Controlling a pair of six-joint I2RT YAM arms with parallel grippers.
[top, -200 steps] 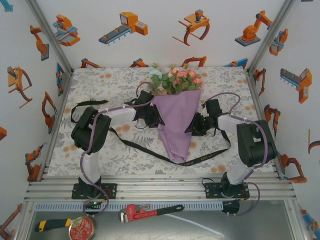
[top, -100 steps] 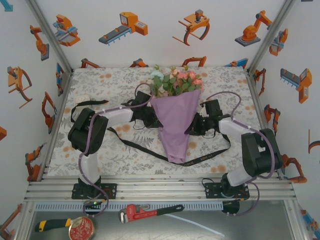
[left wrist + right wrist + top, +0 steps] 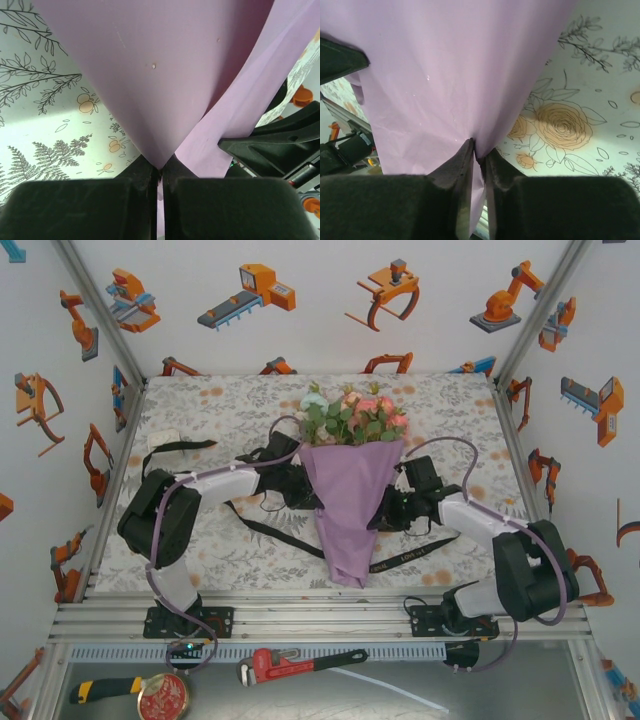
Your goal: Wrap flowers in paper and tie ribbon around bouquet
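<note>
Pinching a fold of the thin lilac-purple paper [image 3: 165, 75] between its two black fingers, our left pincer [image 3: 159, 171] is clenched on the sheet's left flank. In the left wrist view the sheet funnels down to a point right at the fingertips. Our right pincer [image 3: 479, 156] grasps the same paper from the opposite flank, its jaws closed on a creased tuck.

From above, we see both pincers pressed against the sides of the bouquet [image 3: 350, 505], a purple cone over the middle of the bench [image 3: 200, 420] with its floral-printed cover. We cannot tell whether the cone rests on the cover or hangs just above it. Its tip points to the near edge. Artificial pink, peach, cream and pale blue flowers [image 3: 352, 418] with green leaves spill from its wide mouth toward the far edge.

A long narrow black fabric ribbon [image 3: 285, 537] with light lettering runs from near the left edge, disappears behind the cone's lower part and shows again on its right.
</note>
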